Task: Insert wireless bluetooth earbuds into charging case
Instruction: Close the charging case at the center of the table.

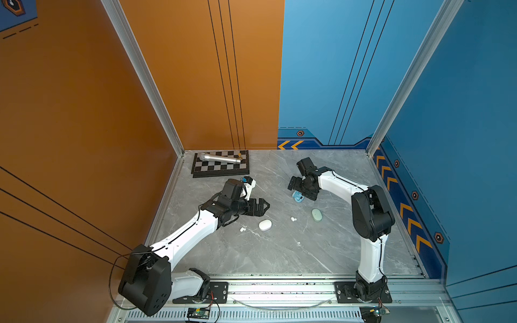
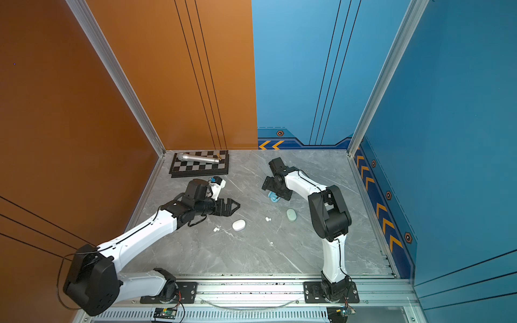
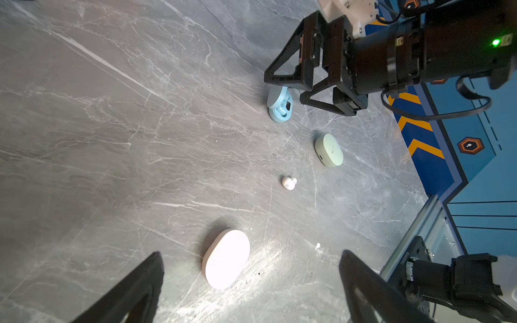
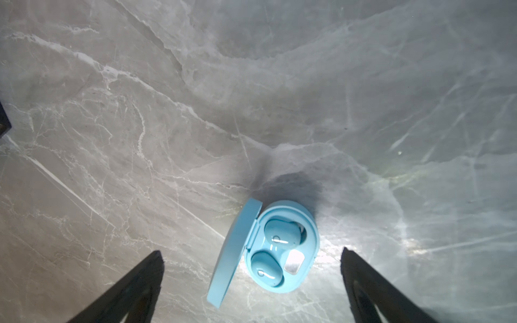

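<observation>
The pale blue charging case lies open on the marble table, lid up, with two pale blue earbuds seated in it. My right gripper hangs open just above this case, touching nothing. A closed white case lies just ahead of my open, empty left gripper. One white earbud lies loose between the white case and a closed mint green case. Another white earbud lies under my left arm.
A chessboard with a silver microphone on it sits at the back left corner. A small white speck lies nearer the front. Orange and blue walls enclose the table on three sides, and a metal rail runs along its front.
</observation>
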`<state>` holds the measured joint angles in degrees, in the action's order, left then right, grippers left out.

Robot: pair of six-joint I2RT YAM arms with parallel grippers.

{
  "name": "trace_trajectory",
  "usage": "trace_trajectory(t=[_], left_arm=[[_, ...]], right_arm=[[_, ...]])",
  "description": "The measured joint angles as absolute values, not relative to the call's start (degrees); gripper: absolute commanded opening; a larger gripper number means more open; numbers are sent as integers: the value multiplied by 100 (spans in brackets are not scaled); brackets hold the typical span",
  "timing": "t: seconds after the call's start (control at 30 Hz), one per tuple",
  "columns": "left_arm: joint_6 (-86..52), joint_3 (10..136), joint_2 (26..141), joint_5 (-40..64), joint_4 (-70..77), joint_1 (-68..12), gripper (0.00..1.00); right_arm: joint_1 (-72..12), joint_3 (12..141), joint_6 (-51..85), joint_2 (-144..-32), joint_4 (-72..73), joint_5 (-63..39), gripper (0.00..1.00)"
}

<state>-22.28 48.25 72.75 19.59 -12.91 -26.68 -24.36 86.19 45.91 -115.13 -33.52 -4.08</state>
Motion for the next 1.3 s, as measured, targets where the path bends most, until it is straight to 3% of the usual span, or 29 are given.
trace_trajectory(t=[0.43,0.83,1.03,1.13,1.17,1.2,1.3], left_arm=[[-2167,4399,6556,1966,-897,-2652,98],[-2196,4348,6438,1953,-816,-2585,98],[-2300,4171,5986,1557,-832,-2550,97],[-2377,4167,5865,1319,-1007,-2550,82],[-2410,4147,5835,1280,-1015,-2543,84],[-2449,4115,5791,1256,-1015,-2536,96],[-2580,3970,5616,1245,-1015,-2443,98]], right_arm=[[-2290,8071,4768,-11456,-3343,-272,95],[-2386,7854,4178,-10541,-3518,-318,93],[-3312,8108,3301,-9913,-4112,-298,92],[-3859,8108,2976,-9668,-4357,-377,91],[-4066,8108,2812,-9620,-4423,-414,91],[-4244,8108,2613,-9594,-4464,-445,91],[-4764,8099,1892,-9577,-4550,-602,91]])
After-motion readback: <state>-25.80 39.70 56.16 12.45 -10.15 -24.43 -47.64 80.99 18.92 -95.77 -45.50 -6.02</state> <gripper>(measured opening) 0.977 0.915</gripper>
